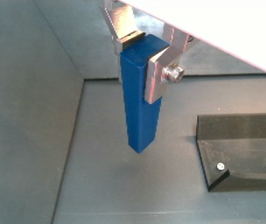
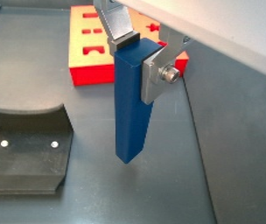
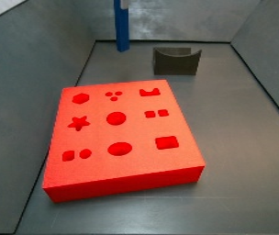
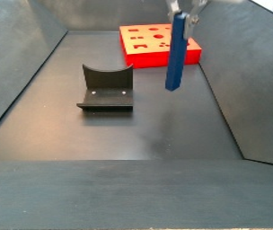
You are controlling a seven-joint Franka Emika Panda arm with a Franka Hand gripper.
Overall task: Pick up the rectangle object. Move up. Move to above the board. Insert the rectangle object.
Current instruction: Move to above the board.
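Observation:
My gripper [image 1: 145,59] is shut on the top end of the rectangle object [image 1: 138,109], a slim blue bar that hangs upright from the silver fingers [image 2: 160,77] in both wrist views. Its lower end appears clear of the grey floor. In a side view the bar [image 4: 174,56] hangs beside the board [image 4: 145,57], not over it, with the gripper [image 4: 181,13] at its top. The board [image 3: 129,179] is a thick red slab with shaped holes on top; it lies behind the bar in a wrist view [image 2: 88,72]. In the side view of the board's top, the bar [image 3: 121,27] and the dark fixture show, at the far end.
The dark fixture [image 4: 105,87] stands on the floor a short way from the bar; it also shows as the fixture [image 3: 176,60], the fixture [image 1: 243,153] and the fixture [image 2: 24,144]. Grey walls [image 4: 241,81] enclose the floor on all sides.

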